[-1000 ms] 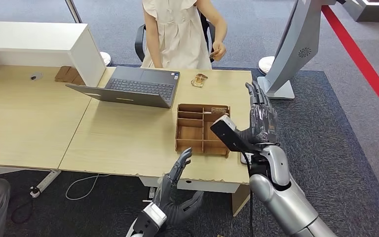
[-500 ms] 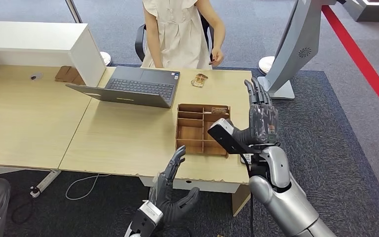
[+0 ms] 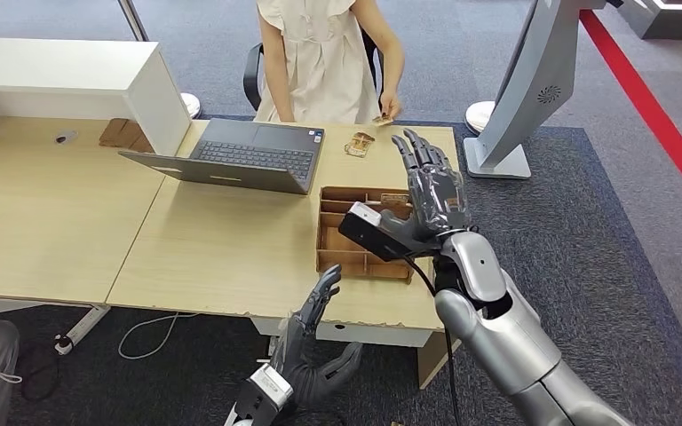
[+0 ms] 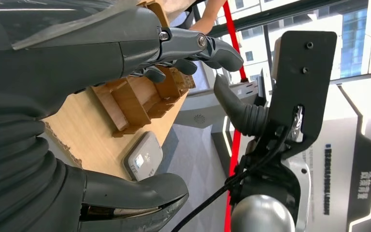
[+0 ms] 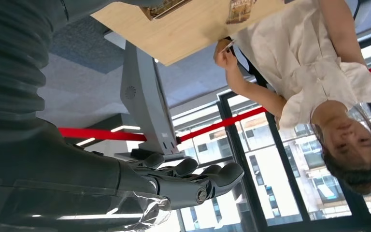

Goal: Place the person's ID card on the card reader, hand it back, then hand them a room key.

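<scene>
Over wooden organizer (image 3: pixel 363 232), right hand (image 3: pixel 430 187) has swung toward person (image 3: pixel 324 55), fingers spread, empty. ID card (image 3: pixel 385 116) pinched in person's hand, tabletop (image 3: pixel 222 240) edge. Handover imminent. Left hand (image 3: pixel 313 346) spread, idle.

My head camera is looking down over the tabletop (image 3: pixel 231 248); my left wrist camera is sitting close, sideways, sharing its wooden organizer (image 3: pixel 364 232).

Past the wooden organiser (image 3: pixel 355 235), bare desk (image 3: pixel 222 240) runs toward the person's hand (image 3: pixel 389 106), broken by a small wooden item (image 3: pixel 359 143). The open laptop (image 3: pixel 240 155) sits behind the organiser, to its left (its right edge borders open carpet).
</scene>
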